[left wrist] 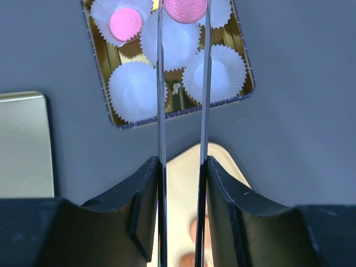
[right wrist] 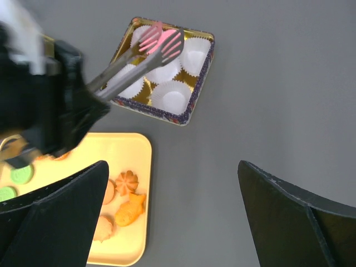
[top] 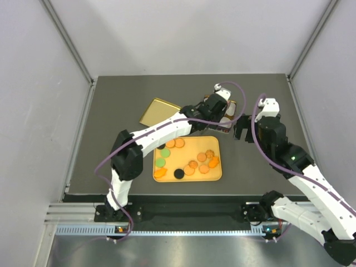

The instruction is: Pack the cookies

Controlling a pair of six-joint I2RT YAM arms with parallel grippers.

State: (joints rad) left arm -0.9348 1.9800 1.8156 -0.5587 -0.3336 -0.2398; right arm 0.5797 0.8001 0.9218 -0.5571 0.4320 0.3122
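Several cookies (top: 201,157), orange, green and two black (top: 178,173), lie on a yellow tray (top: 186,152). My left gripper (top: 214,105) is shut on metal tongs (left wrist: 161,83), and the tong tips pinch a pink cookie (left wrist: 186,10) above a square tin (left wrist: 183,111) of white paper cups. Another pink cookie (left wrist: 125,23) lies in one cup. The right wrist view shows the tongs (right wrist: 133,61) with the pink cookie (right wrist: 165,40) over the tin (right wrist: 189,111). My right gripper (top: 242,130) is open and empty, hovering right of the tin and tray (right wrist: 172,167).
The tin's gold lid (top: 158,112) lies on the dark table behind the tray's left end; it also shows in the left wrist view (left wrist: 22,144). A fish-shaped cookie (right wrist: 129,209) lies near the tray's right edge. Grey walls enclose the table on three sides.
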